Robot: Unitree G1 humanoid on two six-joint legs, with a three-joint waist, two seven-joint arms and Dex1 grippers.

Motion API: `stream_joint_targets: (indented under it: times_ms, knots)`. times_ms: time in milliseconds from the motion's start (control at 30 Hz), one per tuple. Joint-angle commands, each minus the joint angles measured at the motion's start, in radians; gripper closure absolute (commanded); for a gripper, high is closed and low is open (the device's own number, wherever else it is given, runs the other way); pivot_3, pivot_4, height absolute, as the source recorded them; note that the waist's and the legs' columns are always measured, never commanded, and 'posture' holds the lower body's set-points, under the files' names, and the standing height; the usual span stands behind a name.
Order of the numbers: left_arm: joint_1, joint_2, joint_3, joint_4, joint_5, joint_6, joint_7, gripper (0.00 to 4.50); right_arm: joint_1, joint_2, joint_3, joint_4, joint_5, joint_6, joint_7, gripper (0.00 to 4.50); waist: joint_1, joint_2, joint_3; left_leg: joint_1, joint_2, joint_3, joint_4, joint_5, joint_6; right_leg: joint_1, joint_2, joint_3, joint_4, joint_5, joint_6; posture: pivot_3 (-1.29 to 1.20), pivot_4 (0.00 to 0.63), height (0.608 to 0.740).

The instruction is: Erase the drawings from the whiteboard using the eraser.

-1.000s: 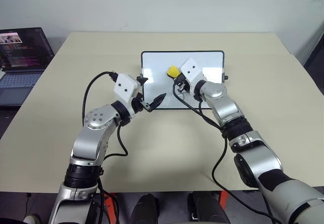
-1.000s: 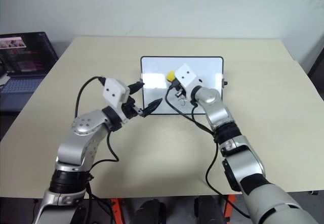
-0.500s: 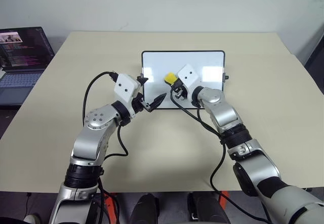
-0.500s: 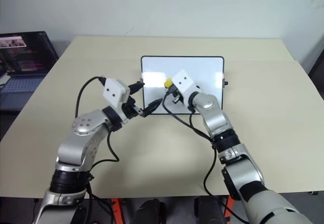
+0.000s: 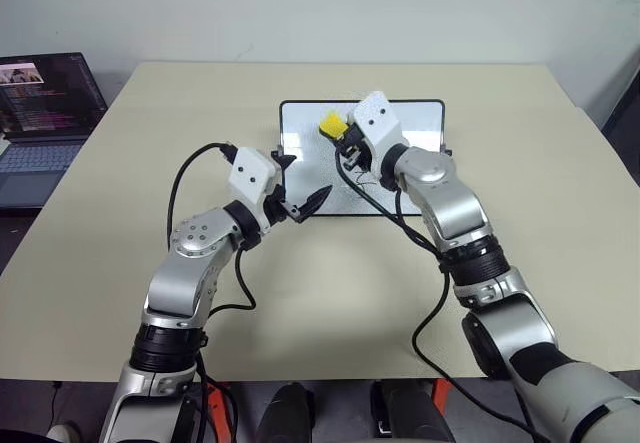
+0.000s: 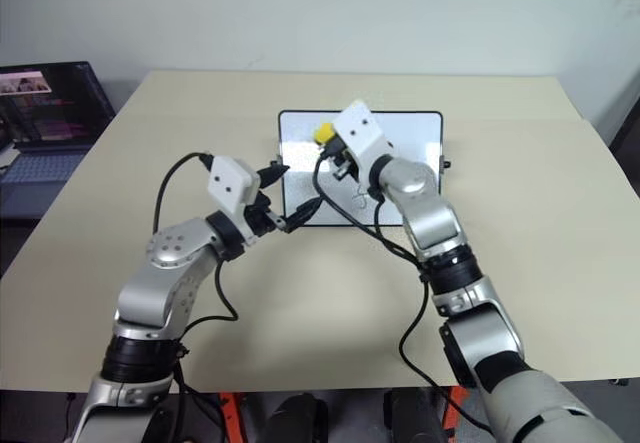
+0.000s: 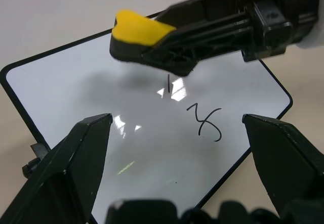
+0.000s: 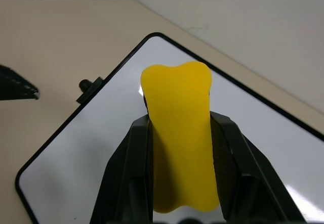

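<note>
- Eraser (image 8: 178, 133): small yellow block with a dark underside, pinched between the right gripper's (image 5: 338, 135) two black fingers, which press into its sides so it bulges at the tip. It sits over the far-left part of the board; in the left wrist view it hangs above the surface with a soft shadow beneath, not touching.
- Drawings (image 7: 202, 120): thin black marker strokes, a short upright line and a looped figure beside it, on the glossy surface below and to the near side of the eraser.
- Whiteboard (image 5: 420, 113): small white rectangle, thin black frame, rounded corners, small black knob on each side edge. Lies flat at the middle of the tabletop, far half.
- Left gripper (image 5: 300, 181): black fingers spread wide, empty, at the board's near-left corner, one tip by the left edge, the other over the near edge.
- Table (image 5: 560, 213): pale beige top.
- Laptop (image 5: 40, 113): dark, lid up, screen lit, off the table's left side.
</note>
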Motion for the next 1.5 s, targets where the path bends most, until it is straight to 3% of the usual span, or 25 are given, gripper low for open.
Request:
stream_joint_targets:
  times_ms: [33, 333, 533, 1267, 1500]
  knots:
    - [-0.015, -0.006, -0.001, -0.022, 0.000, -0.016, 0.000, 0.00, -0.047, -0.031, -0.030, 0.094, -0.006, -0.087, -0.019, 3.31, 0.000, 0.000, 0.000, 0.000, 0.000, 0.000, 0.000, 0.000, 0.000, 0.000, 0.000, 0.000, 0.000, 0.000, 0.000, 0.00, 0.150, 0.740]
    - [-0.014, -0.002, 0.001, -0.028, -0.001, -0.009, -0.001, 0.00, -0.104, -0.071, -0.029, 0.424, -0.036, -0.299, -0.072, 3.31, -0.001, 0.000, 0.000, 0.000, 0.000, 0.001, 0.000, 0.000, 0.000, 0.000, 0.000, 0.000, 0.000, 0.000, 0.000, 0.00, 0.150, 0.740]
    - [-0.009, 0.005, 0.010, -0.040, -0.002, 0.001, 0.004, 0.00, -0.129, -0.047, -0.019, 0.508, -0.036, -0.351, -0.086, 3.31, 0.000, 0.000, 0.000, 0.002, 0.000, 0.001, 0.001, 0.000, 0.000, 0.002, 0.000, 0.000, 0.001, 0.000, 0.000, 0.00, 0.150, 0.740]
    - [0.001, 0.018, 0.030, -0.057, -0.002, 0.012, 0.017, 0.00, 0.013, 0.060, 0.048, 0.309, -0.038, -0.240, -0.042, 3.31, -0.019, 0.000, 0.000, 0.003, 0.001, 0.001, 0.001, 0.000, 0.000, 0.002, 0.000, 0.000, 0.002, 0.001, -0.001, 0.00, 0.150, 0.740]
    - [0.007, 0.016, 0.027, -0.055, -0.005, 0.010, 0.020, 0.00, 0.038, 0.049, 0.046, 0.252, -0.040, -0.204, -0.033, 3.31, -0.018, 0.000, 0.000, 0.003, 0.001, 0.000, 0.001, 0.000, 0.000, 0.002, 0.000, 0.000, 0.002, 0.001, -0.001, 0.00, 0.150, 0.740]
